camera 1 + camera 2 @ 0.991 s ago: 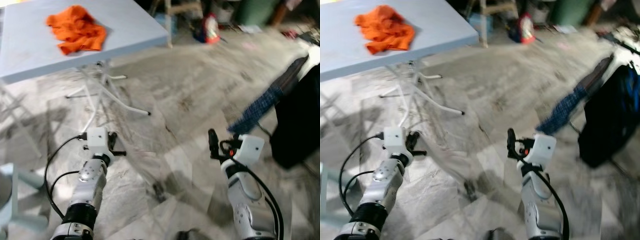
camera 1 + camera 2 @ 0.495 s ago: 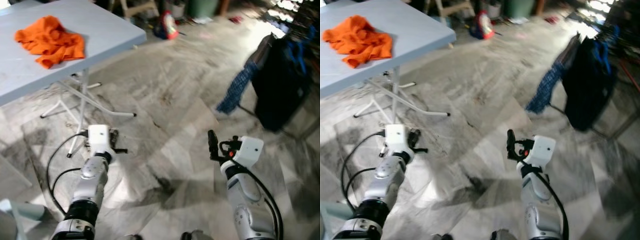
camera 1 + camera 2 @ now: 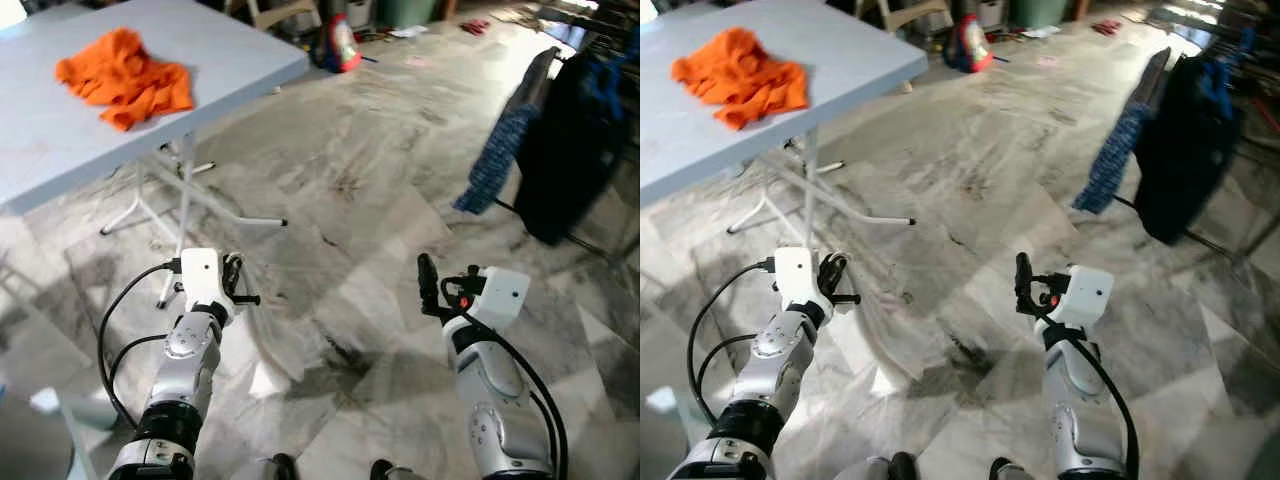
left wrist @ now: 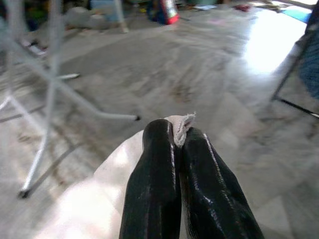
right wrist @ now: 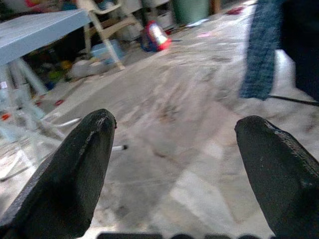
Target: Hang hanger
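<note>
The left gripper (image 4: 180, 137), in the lower left of the head view, was clamped on a thin pale cloth (image 4: 89, 199), soft and almost see-through, which hung under it. No hanger was plainly visible. The right gripper (image 5: 174, 164) had its fingers wide apart and empty. The dark clothes on a rack (image 3: 575, 120) were in the upper right, well apart, nearer the right arm. An orange cloth (image 3: 125, 75) lay crumpled on the smooth grey table (image 3: 230, 60).
</note>
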`<state>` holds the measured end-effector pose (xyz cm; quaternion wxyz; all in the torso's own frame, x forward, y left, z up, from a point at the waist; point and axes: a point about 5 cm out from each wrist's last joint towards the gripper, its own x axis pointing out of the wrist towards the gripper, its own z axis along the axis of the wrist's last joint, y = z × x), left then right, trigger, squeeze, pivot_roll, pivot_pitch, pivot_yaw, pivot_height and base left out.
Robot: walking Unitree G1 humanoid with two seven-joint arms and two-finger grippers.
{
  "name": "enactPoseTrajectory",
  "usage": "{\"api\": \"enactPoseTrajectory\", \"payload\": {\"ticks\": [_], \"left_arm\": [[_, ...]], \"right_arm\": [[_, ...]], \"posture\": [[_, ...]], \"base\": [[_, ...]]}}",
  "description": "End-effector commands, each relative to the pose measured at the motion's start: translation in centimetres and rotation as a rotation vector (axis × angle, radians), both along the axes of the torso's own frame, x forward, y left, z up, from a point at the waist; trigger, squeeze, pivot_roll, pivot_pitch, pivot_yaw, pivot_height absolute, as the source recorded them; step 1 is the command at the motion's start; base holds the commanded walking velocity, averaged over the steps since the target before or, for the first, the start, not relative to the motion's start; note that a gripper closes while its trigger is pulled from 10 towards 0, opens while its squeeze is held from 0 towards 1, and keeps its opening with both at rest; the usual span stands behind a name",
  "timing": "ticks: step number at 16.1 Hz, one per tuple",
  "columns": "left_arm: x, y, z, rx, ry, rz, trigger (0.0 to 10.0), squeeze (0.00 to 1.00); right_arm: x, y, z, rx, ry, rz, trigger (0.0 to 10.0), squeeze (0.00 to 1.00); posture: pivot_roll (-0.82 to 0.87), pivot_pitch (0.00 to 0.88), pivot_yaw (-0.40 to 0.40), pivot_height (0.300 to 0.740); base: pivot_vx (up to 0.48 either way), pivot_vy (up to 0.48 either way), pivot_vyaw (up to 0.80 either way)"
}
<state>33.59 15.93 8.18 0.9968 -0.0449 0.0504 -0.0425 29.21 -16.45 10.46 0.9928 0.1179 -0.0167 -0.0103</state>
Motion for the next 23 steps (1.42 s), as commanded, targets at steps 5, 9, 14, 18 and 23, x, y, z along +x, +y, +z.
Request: {"api": "enactPoseTrajectory", "payload": {"ticks": [5, 9, 14, 18, 23], "left_arm": [[0.1, -0.4, 0.6, 0.007, -0.031, -0.027, 10.0, 0.0], [0.2, -0.5, 0.6, 0.004, -0.032, -0.03, 10.0, 0.0], [0.2, -0.4, 0.3, -0.004, -0.006, -0.024, 10.0, 0.0], [0.5, -0.5, -0.1, 0.01, 0.045, 0.01, 10.0, 0.0], [0.6, -1.0, 0.1, 0.026, 0.033, -0.028, 10.0, 0.0]], "right_arm": [[-0.3, -0.3, -0.1, -0.012, 0.003, -0.014, 10.0, 0.0], [-0.3, -0.2, -0.2, -0.012, 0.006, -0.012, 10.0, 0.0], [-0.5, -0.1, -0.3, -0.012, 0.006, -0.019, 10.0, 0.0], [-0.7, -0.3, -0.4, -0.01, 0.009, -0.022, 10.0, 0.0], [-0.7, -0.2, -0.4, -0.01, 0.01, -0.024, 10.0, 0.0]], "posture": [[0.04, 0.185, 0.038, 0.74], [0.04, 0.186, 0.04, 0.74], [0.04, 0.189, 0.048, 0.74], [0.03, 0.191, 0.051, 0.74], [0.03, 0.192, 0.054, 0.74]], "base": [[0.266, 0.097, -0.8], [0.26, 0.256, -0.8], [0.0, 0.277, 0.0], [0.0, 0.06, 0.0], [0.0, 0.439, -0.64]]}}
